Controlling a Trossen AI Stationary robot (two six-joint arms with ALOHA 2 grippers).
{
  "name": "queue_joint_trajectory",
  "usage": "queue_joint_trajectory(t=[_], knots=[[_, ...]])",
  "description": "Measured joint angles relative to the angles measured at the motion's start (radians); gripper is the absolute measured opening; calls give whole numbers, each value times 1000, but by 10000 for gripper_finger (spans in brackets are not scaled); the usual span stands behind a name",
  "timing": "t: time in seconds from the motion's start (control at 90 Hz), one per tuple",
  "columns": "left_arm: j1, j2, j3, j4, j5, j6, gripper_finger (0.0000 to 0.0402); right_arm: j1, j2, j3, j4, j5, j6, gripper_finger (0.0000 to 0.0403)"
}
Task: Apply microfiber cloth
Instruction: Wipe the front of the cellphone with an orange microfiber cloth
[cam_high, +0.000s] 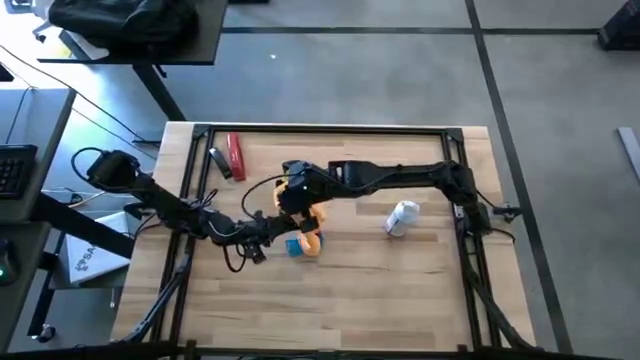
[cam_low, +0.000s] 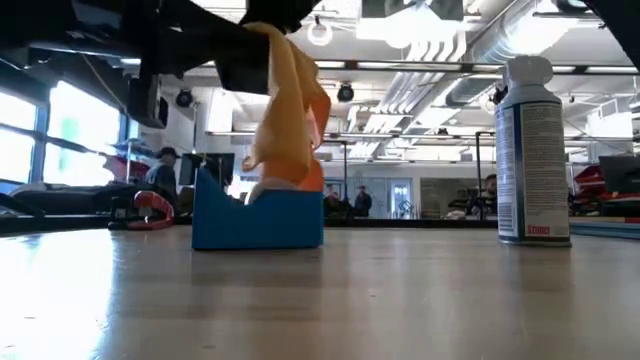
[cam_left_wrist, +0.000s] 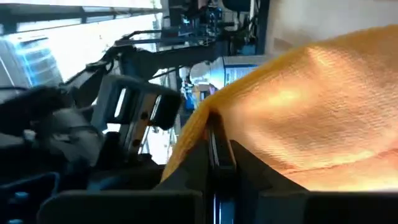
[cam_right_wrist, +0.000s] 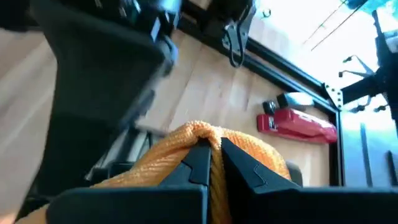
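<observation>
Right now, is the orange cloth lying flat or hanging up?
Hanging up. The cloth droops from the right gripper, which pinches its top, down onto the blue block.

— What do we see around the tabletop (cam_high: 400, 290)?

— Pale wood planks, standing on a grey floor (cam_high: 400, 70) crossed by dark lines. At the far left we see a dark desk (cam_high: 140, 40) with a black bag on it.

— And at table height?

— An open hall: tall bright windows (cam_low: 60, 130) on the left, ceiling ducts (cam_low: 440, 60) and lamps overhead, and people (cam_low: 362, 200) standing far back.
</observation>
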Motion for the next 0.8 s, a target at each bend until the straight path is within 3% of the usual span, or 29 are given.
queue_joint_trajectory(t=[0.189,0.467,0.8], knots=[[-2,1,-4,-11,25,32,14,13,-4,0,-81,-122,63,0],[2,2,-5,-23,58,41,14,63,-6,1,-157,-131,124,0],[3,0,-4,1,110,47,14,51,-2,-3,-12,-119,20,0]])
